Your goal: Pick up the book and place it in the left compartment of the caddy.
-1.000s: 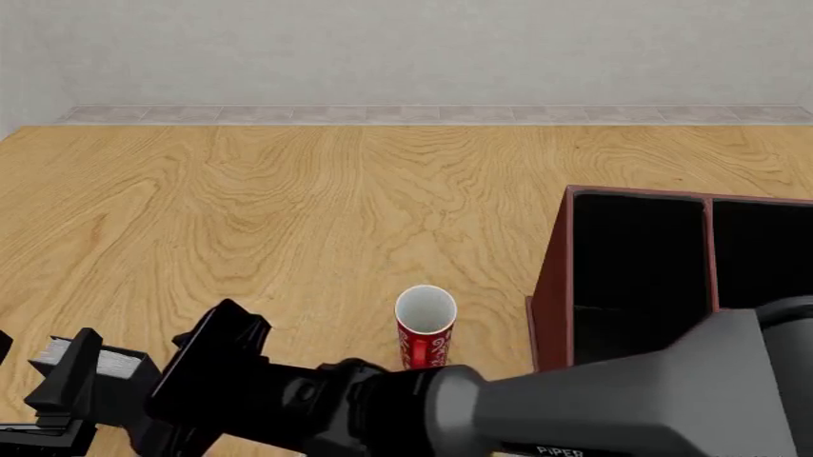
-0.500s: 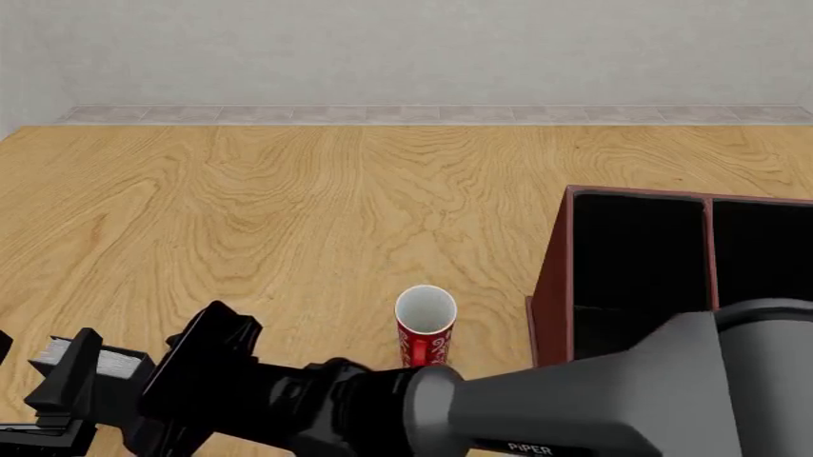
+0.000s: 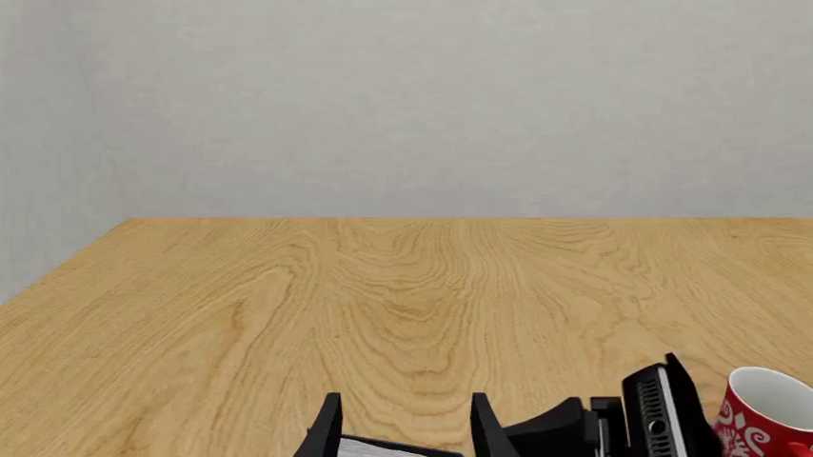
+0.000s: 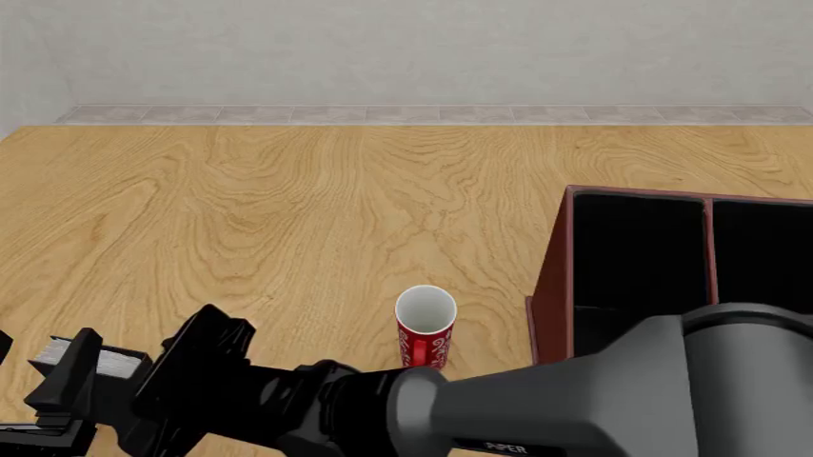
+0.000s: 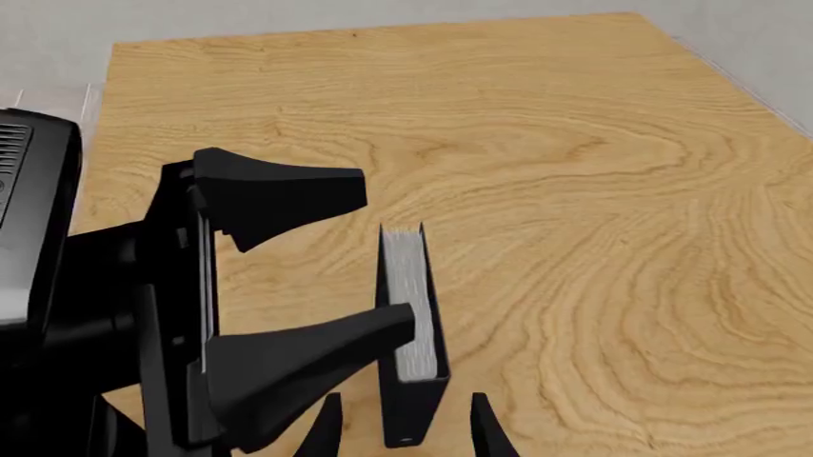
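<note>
Black covers and a pale grey page edge marked the book [image 5: 409,305], which stood upright on the wooden bench [image 4: 318,209], well to the left of the red mug [image 4: 426,328] and on the near side of it. The reddish-brown caddy [image 4: 553,286] sat on the mug's other side, just to its right. Its left compartment [image 4: 635,257], the tall black-lined slot nearest the mug, held nothing that could be seen. By that showing the task was at its very start: the book had not been lifted, and the grasp, the carry across past the mug and the lowering into the slot were all yet to do. The right gripper [image 5: 381,255] reached across in front of the mug toward the book with its jaws spread wide and gripping nothing. In the right wrist view one left fingertip lay against or across the book's cover, though real contact could not be told from overlap. The left gripper [image 3: 404,409] sat at the book too, with its jaws parted and one across the cover. Slivers of bench showed between each right jaw and the cover, so the right gripper seemed to bracket the book without clamping it.
</note>
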Robot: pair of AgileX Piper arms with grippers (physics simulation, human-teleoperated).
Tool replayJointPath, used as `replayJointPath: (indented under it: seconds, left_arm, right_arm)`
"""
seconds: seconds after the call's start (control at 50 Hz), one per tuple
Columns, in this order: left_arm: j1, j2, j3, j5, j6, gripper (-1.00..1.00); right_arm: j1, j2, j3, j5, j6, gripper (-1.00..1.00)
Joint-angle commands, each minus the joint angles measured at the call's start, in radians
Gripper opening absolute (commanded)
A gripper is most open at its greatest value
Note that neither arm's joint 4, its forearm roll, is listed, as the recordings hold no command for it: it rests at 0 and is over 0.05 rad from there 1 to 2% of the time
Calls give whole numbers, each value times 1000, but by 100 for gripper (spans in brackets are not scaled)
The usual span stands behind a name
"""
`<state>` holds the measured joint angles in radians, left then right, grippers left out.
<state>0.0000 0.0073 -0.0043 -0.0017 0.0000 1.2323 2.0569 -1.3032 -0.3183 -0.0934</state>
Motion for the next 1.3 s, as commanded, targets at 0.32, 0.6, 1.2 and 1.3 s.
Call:
replayJointPath:
  seconds: [0.32,0.6,1.2,1.3]
  left_arm:
    - [0,0,0,0,0,100]
    - [0,0,0,0,0,100]
    - [0,0,0,0,0,100]
    - [0,0,0,0,0,100]
  right_arm:
    - [-2,41,-57,26,-6,100]
    - [-2,69,-96,45,-12,100]
    - [-1,115,-166,79,-22,100]
    - [-1,112,-167,78,-23,-100]
